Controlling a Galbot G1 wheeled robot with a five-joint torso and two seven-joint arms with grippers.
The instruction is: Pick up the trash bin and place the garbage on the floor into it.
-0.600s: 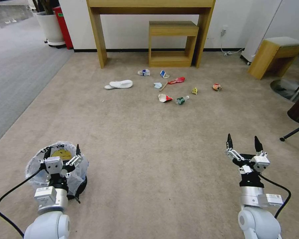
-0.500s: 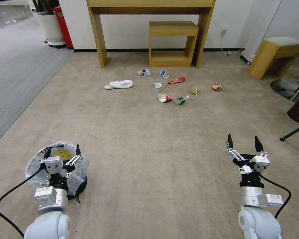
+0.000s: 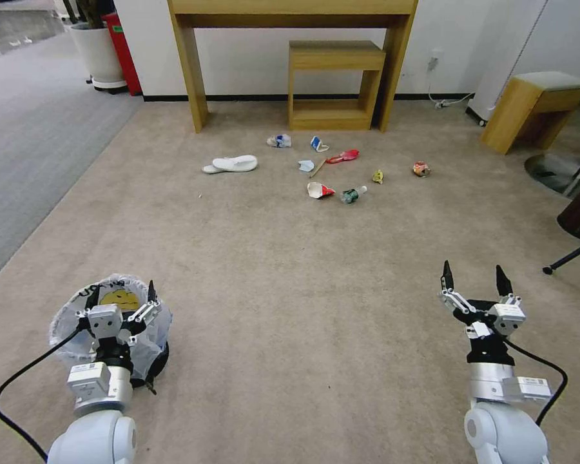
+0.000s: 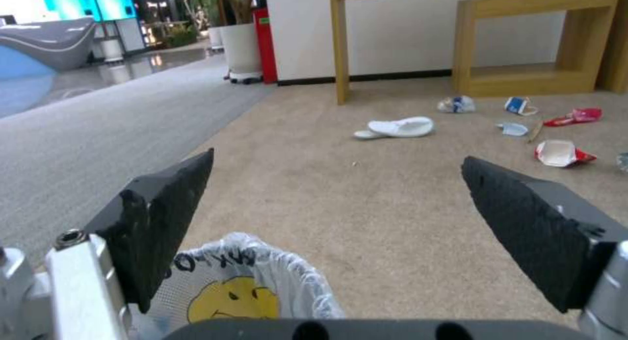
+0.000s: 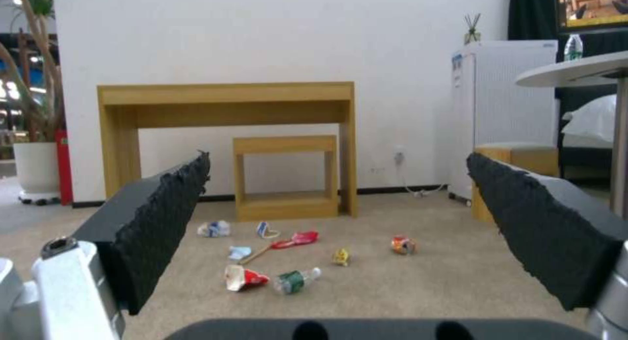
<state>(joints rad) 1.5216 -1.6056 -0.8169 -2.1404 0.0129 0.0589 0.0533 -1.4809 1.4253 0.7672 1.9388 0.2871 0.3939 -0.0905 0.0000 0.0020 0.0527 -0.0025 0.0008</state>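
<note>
The trash bin [image 3: 67, 322], black with a clear bag and a yellow smiley, stands on the carpet at the near left. My left gripper [image 3: 122, 293] hovers open just over its rim, fingers spread; the left wrist view has the bag [image 4: 242, 281] below the gripper [image 4: 337, 156]. The garbage lies far ahead by the desk: white slippers [image 3: 233, 164], blue mask [image 3: 306, 165], red wrapper [image 3: 343, 156], paper cup [image 3: 319, 190], green bottle [image 3: 352, 194], carton [image 3: 318, 144], yellow wrapper [image 3: 377, 176], crushed can [image 3: 421, 169]. At the near right, my right gripper [image 3: 472, 267] is open and holds nothing.
A wooden desk [image 3: 193, 71] and a small wooden shelf [image 3: 334, 84] stand against the far wall behind the litter. A wooden stool [image 3: 535, 106] and a black chair leg [image 3: 570, 258] are at the right, a white planter [image 3: 96, 51] at the far left. Open carpet lies between me and the litter.
The right gripper has drifted very slightly nearer to me. The left gripper, the bin and the litter stand as before.
</note>
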